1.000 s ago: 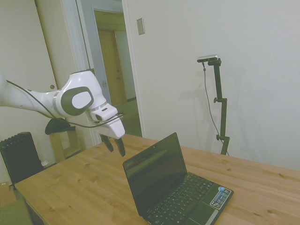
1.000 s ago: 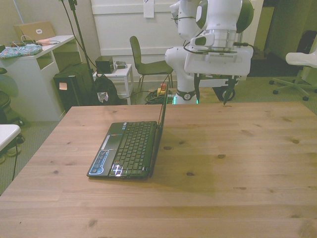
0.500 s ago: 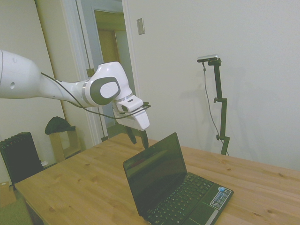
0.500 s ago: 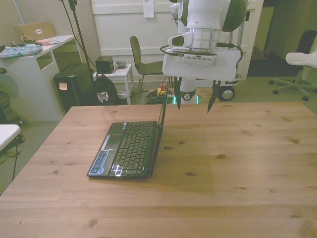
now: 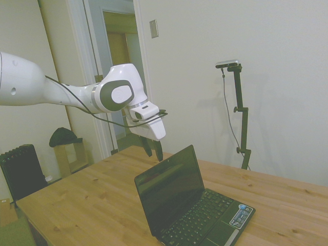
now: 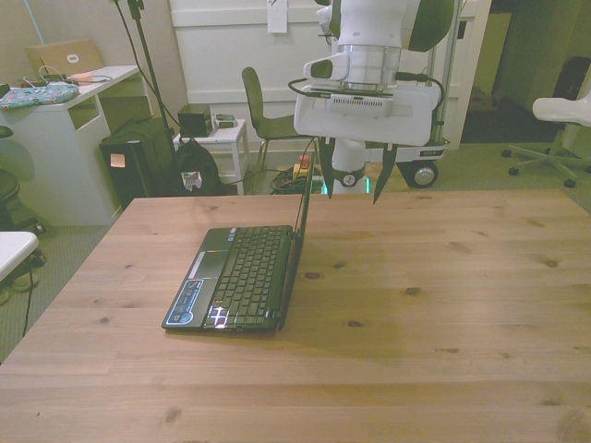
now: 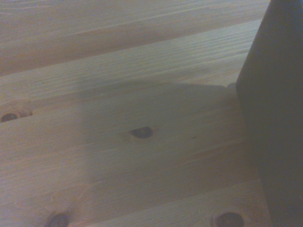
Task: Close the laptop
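The laptop (image 5: 192, 205) stands open on the desk (image 6: 443, 305), toward the front view's left, lid upright. The tool (image 6: 351, 180) hangs behind the lid's top edge with its fingers spread wide, holding nothing.

The risk, as I judge it: a finger set too low pushes the whole light machine across the wood instead of folding the hinge, or a tip slips off the glossy lid back and misses.

It is a small black netbook with a dark screen, black keys and a blue-and-white sticker on the palm rest.
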{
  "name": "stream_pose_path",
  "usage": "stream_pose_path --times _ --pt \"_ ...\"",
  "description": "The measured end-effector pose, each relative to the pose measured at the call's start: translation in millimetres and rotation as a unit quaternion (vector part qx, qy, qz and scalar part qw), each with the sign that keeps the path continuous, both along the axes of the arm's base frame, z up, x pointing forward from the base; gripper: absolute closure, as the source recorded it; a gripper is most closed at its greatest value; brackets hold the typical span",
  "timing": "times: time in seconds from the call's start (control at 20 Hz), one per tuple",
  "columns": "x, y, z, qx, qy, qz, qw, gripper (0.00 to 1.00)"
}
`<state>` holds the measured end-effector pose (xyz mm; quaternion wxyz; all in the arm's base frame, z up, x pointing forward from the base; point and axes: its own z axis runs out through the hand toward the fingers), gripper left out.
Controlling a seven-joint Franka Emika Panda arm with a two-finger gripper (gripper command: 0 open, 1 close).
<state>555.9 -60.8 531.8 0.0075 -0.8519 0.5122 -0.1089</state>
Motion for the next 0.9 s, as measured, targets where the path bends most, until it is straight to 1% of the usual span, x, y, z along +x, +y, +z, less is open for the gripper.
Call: stream_pose_path --times 0.25,0.5,0.9 --pt "-1.0 -4.4 -1.0 0.001 0.001 -0.004 1.0000 1.00" --pt "-4.1 -20.1 -3.2 0.002 0.004 -0.017 0.9998 1.00" --pt "-14.2 -65.1 -10.3 0.009 0.013 -0.035 0.9993 1.00"
